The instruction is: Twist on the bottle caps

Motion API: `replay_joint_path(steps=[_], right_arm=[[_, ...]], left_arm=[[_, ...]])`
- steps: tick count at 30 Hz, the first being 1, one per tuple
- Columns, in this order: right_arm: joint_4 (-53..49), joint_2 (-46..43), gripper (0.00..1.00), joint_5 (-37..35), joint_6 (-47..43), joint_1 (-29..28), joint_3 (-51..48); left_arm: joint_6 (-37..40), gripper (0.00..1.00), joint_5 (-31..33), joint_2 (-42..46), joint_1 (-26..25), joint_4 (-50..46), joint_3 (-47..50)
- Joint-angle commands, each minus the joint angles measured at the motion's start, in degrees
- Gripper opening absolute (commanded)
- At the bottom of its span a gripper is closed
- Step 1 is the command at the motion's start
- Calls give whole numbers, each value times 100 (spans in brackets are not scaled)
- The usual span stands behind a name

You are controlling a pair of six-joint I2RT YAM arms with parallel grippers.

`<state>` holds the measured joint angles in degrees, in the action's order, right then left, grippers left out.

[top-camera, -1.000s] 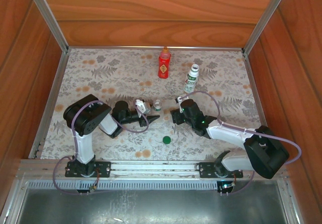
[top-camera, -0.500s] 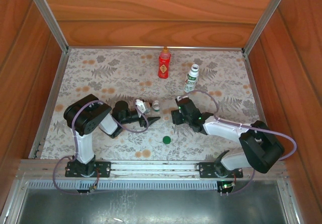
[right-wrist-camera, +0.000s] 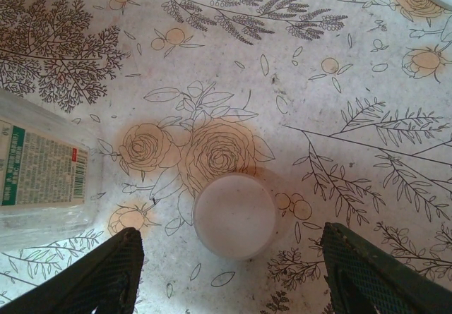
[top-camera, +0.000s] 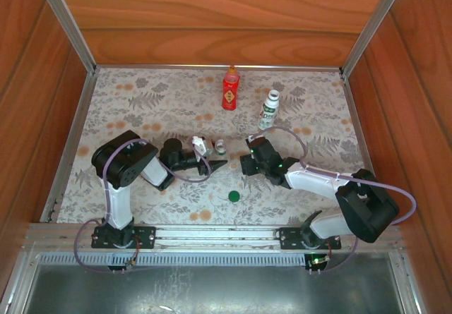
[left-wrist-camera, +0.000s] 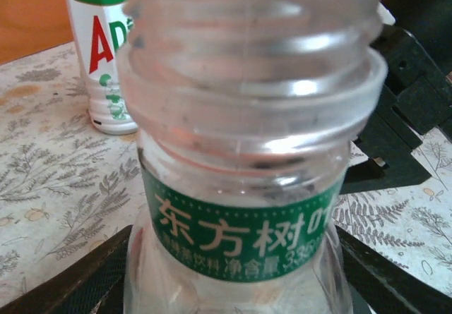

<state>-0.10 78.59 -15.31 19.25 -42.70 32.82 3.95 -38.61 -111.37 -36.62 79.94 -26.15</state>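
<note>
Overhead and wrist views, read from the arm bases outward. Nearest the bases, a green cap (top-camera: 234,195) lies by itself on the floral tablecloth (top-camera: 141,102), between the two arms.

Beyond it, the left gripper (top-camera: 214,157) reaches toward the table's centre. Its jaws are partly open around the clear bottle (left-wrist-camera: 240,187), which has a green band label. In the left wrist view the bottle's threaded neck is bare and uncapped, and one dark finger shows at each lower corner of the picture, beside the bottle's body.

Facing it from the other side, the right gripper (top-camera: 248,160) points down at the cloth with its jaws partly open and gripping nothing. In the right wrist view a white cap (right-wrist-camera: 234,215) rests flat on a printed rose between the two fingers (right-wrist-camera: 106,279), touched by neither. The clear bottle's printed label is at the left edge of that view (whether the bottle stands upright or tilted cannot be told).

Farther back, behind the right gripper, the white bottle (top-camera: 268,111) with red and green lettering stands upright. Farthest, near the rear wall and left of the white bottle, the red bottle (top-camera: 230,88) stands upright, well apart from both grippers.
</note>
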Motion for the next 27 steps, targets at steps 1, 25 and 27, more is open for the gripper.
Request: replay_joint_path(steps=[1,25,27], right_arm=[[-120,-36,71,10,70,37,67],[-17,1166,63,-163,187,42,416],[-32,1277,58,-230,192,40,467]], left_arm=[[-54,64,-185,-73,-39,127,-23],[39,60,-130,-95,-39,127,108],[29,60,-131,-89,-35,127,103]])
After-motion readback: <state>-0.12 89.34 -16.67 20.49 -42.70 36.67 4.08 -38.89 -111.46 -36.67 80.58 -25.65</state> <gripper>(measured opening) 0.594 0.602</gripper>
